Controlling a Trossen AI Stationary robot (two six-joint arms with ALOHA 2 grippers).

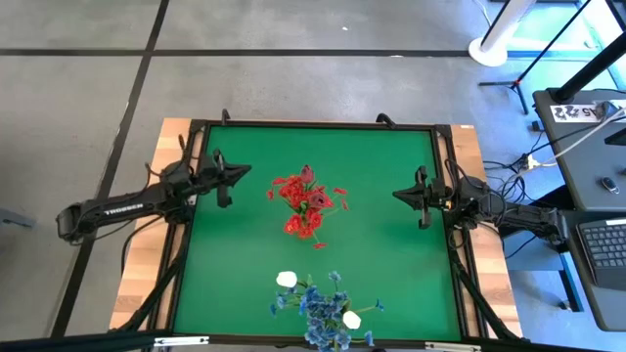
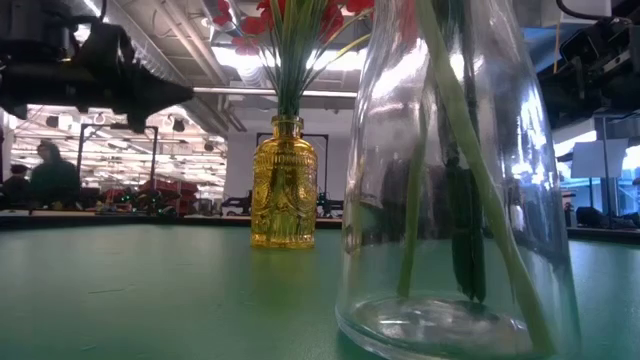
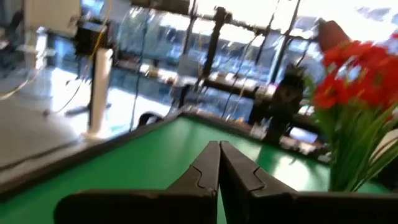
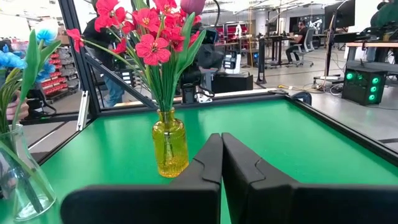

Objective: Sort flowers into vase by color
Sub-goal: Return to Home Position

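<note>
Your left gripper [image 1: 243,175] and right gripper [image 1: 398,196] are each shut, either side of the red-blossom sprays [image 1: 305,207] in the yellow glass vase [image 4: 169,148].

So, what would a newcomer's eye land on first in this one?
The red flowers standing in a yellow vase at the middle of the green table. Next, the clear vase at the edge nearest the low camera, holding blue flowers and two white tulips. The left arm and right arm sit at the sides, jaws shut.
</note>
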